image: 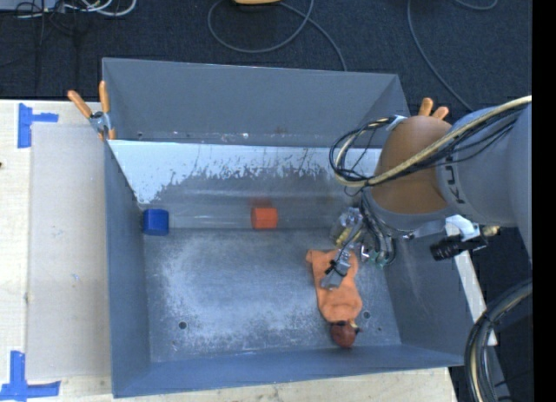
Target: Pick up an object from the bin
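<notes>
One crumpled orange rag (342,300) lies directly beneath your claw (340,261). Expect it to be light, limp and unbreakable; pinch a raised fold. You cannot tell the claw's state.

bin (261,105): grey, floor scuffed whitish | blue cube (155,221) | orange cube (264,217) | orange rag (340,301) | dark red lump (344,335)

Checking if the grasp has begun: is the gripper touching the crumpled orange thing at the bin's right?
Cannot tell. The camera view shows the gripper overlapping the crumpled orange thing from above, hiding any gap.
</notes>
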